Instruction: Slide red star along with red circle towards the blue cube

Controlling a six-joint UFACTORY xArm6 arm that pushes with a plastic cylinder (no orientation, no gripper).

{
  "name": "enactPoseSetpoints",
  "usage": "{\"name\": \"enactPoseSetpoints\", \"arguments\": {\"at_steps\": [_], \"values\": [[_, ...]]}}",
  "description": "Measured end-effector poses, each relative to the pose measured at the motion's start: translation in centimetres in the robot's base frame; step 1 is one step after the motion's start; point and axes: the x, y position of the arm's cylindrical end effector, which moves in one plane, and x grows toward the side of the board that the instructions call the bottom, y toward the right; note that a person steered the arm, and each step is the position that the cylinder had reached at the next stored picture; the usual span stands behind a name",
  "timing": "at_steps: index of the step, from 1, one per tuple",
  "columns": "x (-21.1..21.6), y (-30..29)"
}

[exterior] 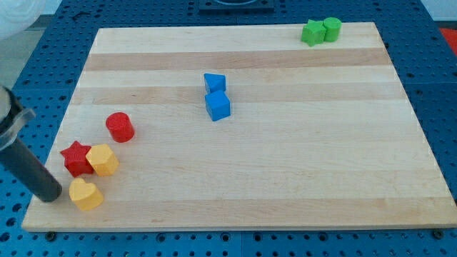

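A pale wooden board (285, 171), made of joined lengthwise strips, is seen lying on a blue perforated table (435, 86). A dark fixture is partly visible beyond the board's top edge, and a whitish area shows at the view's top left corner.

The red star (76, 158) is found near the board's bottom left corner, close to the left edge. It is a small, chunky, bright red block with blunt points. It is touched on its right side by a yellow hexagon (103, 159). The red circle (120, 127), a short upright cylinder of the same red, stands a little above and to the right of the star, apart from it. The blue cube (218, 106) sits near the board's middle, well apart from both red blocks, with a second blue block (214, 82), of an angular shape, touching it on the side toward the top edge.

A yellow heart (86, 194) lies just below the star. Two green blocks are placed side by side at the top right corner: a green star (312, 33) and a green cylinder (331, 29).

The dark rod is seen entering from the view's left. My tip (50, 194) rests at the board's left edge, just left of the yellow heart and below the red star, touching neither red block. Nothing is held by the rod.
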Motion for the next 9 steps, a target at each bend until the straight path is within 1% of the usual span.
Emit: {"name": "enactPoseSetpoints", "arguments": {"at_steps": [1, 3, 4, 5, 6, 7, 8, 9], "values": [[-1.8, 1.3], [-8.6, 3.3], [-10.0, 4.5], [-9.8, 1.1], [-10.5, -3.2], [-14.1, -2.5], [-15.3, 1.4], [-14.2, 4.8]]}}
